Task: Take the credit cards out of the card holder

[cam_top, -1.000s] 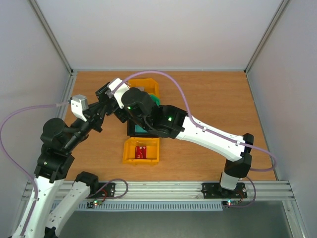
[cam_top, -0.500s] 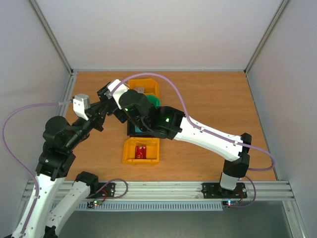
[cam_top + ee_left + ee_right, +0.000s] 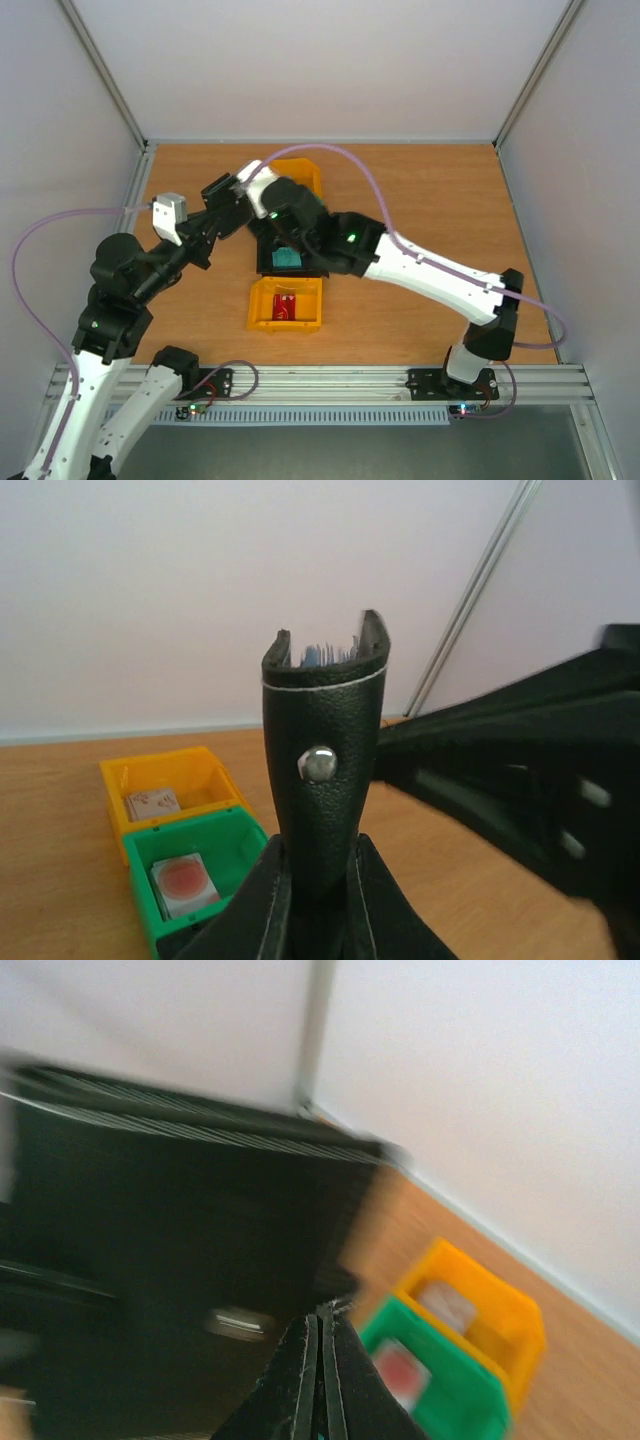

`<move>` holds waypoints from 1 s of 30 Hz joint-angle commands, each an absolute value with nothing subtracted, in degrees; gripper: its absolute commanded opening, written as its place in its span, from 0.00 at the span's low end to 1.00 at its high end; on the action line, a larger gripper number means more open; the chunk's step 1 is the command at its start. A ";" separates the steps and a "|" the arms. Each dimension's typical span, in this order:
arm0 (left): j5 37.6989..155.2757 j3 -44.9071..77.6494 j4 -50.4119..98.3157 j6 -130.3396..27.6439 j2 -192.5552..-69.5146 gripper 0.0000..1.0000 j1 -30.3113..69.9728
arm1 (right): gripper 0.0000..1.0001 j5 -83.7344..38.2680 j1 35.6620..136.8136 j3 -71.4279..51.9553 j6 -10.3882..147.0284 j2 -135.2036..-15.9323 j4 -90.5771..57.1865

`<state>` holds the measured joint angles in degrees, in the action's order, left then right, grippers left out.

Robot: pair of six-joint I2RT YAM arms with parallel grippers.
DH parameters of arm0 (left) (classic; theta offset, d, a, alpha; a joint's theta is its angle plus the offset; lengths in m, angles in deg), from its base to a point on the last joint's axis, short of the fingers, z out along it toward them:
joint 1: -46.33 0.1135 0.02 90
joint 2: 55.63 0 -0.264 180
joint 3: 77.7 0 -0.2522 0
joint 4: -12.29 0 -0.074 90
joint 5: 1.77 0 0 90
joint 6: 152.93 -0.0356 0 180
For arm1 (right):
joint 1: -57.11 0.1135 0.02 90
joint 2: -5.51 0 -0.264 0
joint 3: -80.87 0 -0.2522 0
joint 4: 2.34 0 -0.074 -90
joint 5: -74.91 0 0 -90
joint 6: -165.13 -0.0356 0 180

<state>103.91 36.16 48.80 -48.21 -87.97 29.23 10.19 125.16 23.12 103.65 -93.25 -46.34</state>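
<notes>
While the left end effector (image 3: 318, 890) clamps the card holder (image 3: 322, 740) by its lower end, the black wallet stands upright above the table (image 3: 430, 200), with edges of credit cards (image 3: 322, 656) showing at its open top. The right end effector (image 3: 320, 1345) sits near it, fingers pressed together. Below, a teal card (image 3: 287, 258) lies in the black bin (image 3: 263, 268) and a red card (image 3: 287, 305) in the near yellow bin (image 3: 258, 318).

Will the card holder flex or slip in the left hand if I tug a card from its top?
Likely flexes: the card holder looks like soft stitched leather, its top mouth bowed open. Slipping seems unlikely, since the left hand clamps its lower end.
</notes>
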 commanded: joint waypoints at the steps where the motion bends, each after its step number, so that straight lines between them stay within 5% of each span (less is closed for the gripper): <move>1: 109.52 34.58 46.31 -49.14 -85.52 0.00 28.95 | 0.01 9.04 109.46 11.32 97.79 -83.16 -48.08; 6: 116.72 35.62 49.15 -47.46 -86.05 0.00 28.98 | 0.01 -16.97 96.10 4.74 99.19 -76.95 -49.25; 22: 118.77 34.99 47.75 -47.81 -87.25 0.00 29.01 | 0.16 -31.13 96.78 6.67 105.19 -72.76 -55.26; 26: 119.37 35.49 46.77 -48.07 -87.33 0.00 29.01 | 0.42 -37.71 103.13 6.74 109.55 -72.00 -55.69; 28: 120.20 35.74 46.01 -48.03 -87.42 0.00 28.97 | 0.63 -42.66 105.36 6.59 109.85 -72.28 -54.54; 30: 121.33 36.16 44.82 -47.69 -87.40 0.00 28.99 | 0.94 -46.84 106.48 6.44 108.24 -73.01 -52.34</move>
<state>118.51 36.16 50.66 -47.99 -87.22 28.90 -35.91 103.96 5.15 107.30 -73.47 -54.49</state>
